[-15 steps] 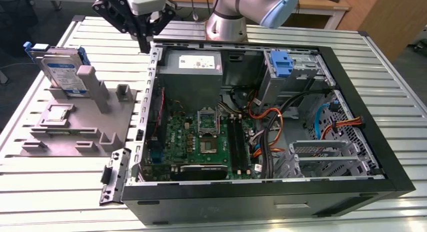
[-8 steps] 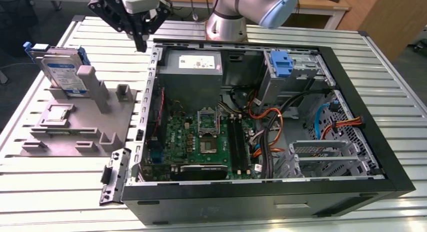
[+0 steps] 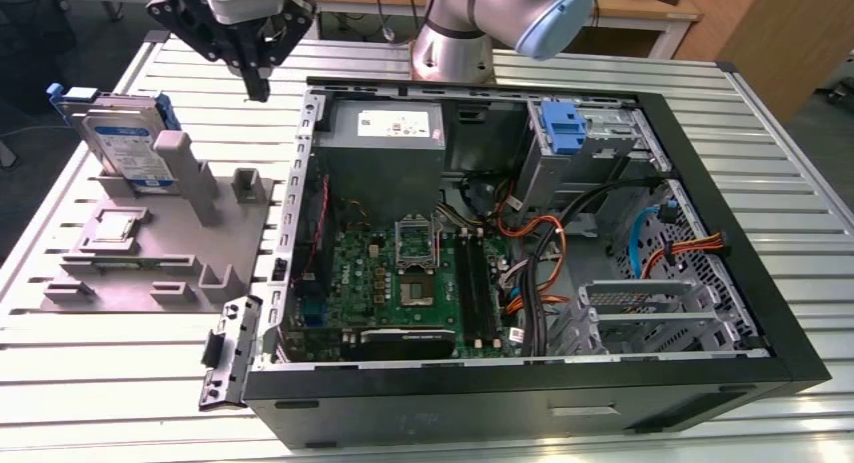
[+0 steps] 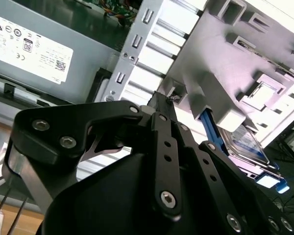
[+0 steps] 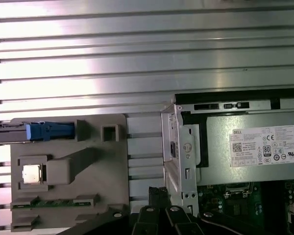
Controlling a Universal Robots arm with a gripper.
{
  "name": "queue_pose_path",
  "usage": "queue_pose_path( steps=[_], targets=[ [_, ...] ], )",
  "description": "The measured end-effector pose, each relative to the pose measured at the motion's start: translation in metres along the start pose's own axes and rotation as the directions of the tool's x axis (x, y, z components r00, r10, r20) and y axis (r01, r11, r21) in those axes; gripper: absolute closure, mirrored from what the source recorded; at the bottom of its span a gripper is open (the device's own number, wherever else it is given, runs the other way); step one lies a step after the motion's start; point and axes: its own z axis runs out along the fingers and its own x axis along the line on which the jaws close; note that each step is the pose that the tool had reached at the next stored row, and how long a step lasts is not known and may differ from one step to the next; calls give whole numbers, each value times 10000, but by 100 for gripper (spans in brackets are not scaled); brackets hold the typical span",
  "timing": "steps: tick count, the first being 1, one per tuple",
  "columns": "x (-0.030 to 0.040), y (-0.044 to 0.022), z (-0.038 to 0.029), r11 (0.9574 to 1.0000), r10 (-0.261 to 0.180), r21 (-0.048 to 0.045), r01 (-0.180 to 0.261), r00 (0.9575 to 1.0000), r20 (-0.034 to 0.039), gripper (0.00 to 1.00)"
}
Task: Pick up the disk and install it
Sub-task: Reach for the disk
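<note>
At the exterior view's left, the disk (image 3: 123, 141), a flat silver-grey hard drive with a white-and-blue label in a blue plastic bracket, stands on edge in a slot at the far end of a grey moulded plastic fixture (image 3: 167, 248). The fixture lies on the slatted aluminium table (image 3: 120, 353). Nothing touches the disk. To its right and higher up, the black two-fingered gripper (image 3: 258, 91) hangs above the table, over the gap between the fixture and the case and apart from the disk. Its jaws are drawn together to a point and grip nothing. The second wrist view shows the same of the gripper (image 4: 161, 98), with the disk (image 4: 242, 141) beyond the fingers. Right of the gripper lies the open black metal computer case (image 3: 534, 383), on its side. Inside it, the large grey power-supply box (image 3: 387, 148) sits at the far wall, with the green motherboard (image 3: 387, 273) nearer the camera. Further right an upright blue plastic carrier (image 3: 566, 128) stands in the drive bay. The silver arm (image 3: 454, 33) rises behind the case.
</note>
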Motion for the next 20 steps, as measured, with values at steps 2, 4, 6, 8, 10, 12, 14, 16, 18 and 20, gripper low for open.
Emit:
queue_pose_path(
  steps=[2, 4, 6, 8, 10, 12, 14, 16, 18, 20],
  targets=[
    [52, 7, 5, 10000, 1, 0, -1, 10000, -1, 90],
    [103, 15, 9, 10000, 2, 0, -2, 10000, -4, 90],
    [151, 26, 13, 10000, 1, 0, -1, 10000, -6, 90],
    [200, 33, 18, 10000, 0, 1, 0, 10000, -9, 90],
    [249, 40, 22, 10000, 2, 1, -2, 10000, -13, 90],
    [275, 47, 26, 10000, 2, 1, -2, 10000, -15, 90],
    [279, 51, 26, 10000, 2, 2, -2, 10000, -18, 90],
    [280, 51, 35, 10000, 3, 4, -3, 10000, -51, 90],
    [280, 51, 35, 10000, 3, 4, -3, 10000, -51, 90],
    [280, 51, 36, 10000, 3, 4, -3, 10000, -51, 90]
  ],
)
